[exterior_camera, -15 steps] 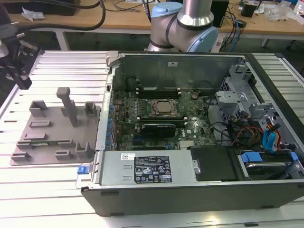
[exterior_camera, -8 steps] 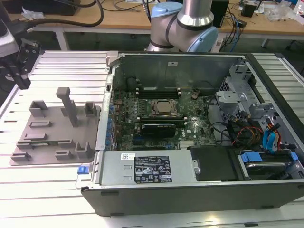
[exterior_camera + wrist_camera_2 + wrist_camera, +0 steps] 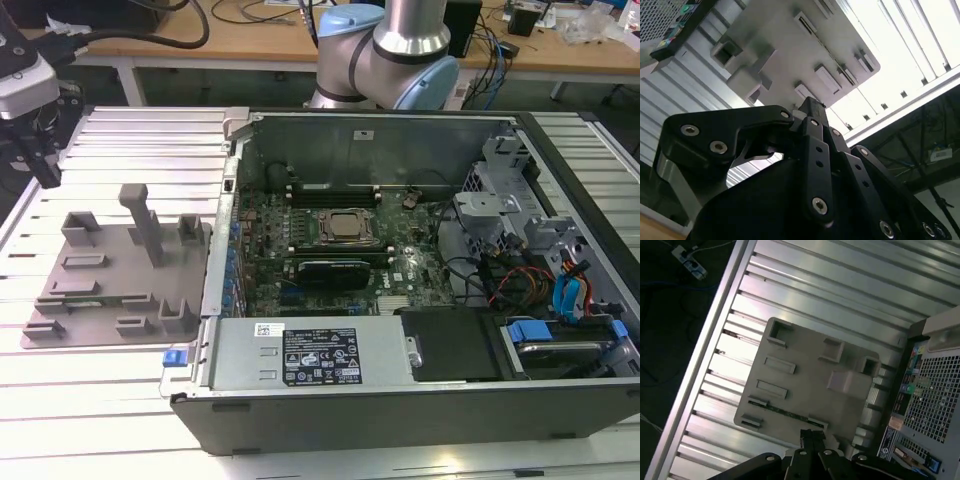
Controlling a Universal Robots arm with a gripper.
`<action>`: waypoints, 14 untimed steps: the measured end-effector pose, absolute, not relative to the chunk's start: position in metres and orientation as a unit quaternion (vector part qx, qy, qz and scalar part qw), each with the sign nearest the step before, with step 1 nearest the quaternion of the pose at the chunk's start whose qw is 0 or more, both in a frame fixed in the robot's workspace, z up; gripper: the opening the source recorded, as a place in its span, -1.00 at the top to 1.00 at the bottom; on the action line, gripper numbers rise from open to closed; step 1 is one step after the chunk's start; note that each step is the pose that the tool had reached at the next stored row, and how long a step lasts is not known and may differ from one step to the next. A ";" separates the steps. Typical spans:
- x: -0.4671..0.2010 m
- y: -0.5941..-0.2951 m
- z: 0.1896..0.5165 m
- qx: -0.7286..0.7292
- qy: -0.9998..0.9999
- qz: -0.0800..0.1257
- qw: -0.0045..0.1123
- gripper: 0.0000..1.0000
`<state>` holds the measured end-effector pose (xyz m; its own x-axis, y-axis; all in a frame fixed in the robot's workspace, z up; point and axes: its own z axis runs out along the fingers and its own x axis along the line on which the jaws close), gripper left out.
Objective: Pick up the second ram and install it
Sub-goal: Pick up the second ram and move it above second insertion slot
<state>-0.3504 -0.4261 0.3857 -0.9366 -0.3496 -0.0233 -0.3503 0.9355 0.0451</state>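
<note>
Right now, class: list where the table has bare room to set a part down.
Bare slats lie between the grey tray and the table's near edge; another strip runs between tray and far edge. The tray's holders and the computer case interior are crowded.
</note>
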 end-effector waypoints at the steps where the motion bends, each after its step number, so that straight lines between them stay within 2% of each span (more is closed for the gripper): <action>1: -0.350 -0.426 0.386 -0.182 0.983 0.024 0.007 0.84; 14: -0.350 -0.426 0.386 -0.266 0.964 0.025 0.005 0.84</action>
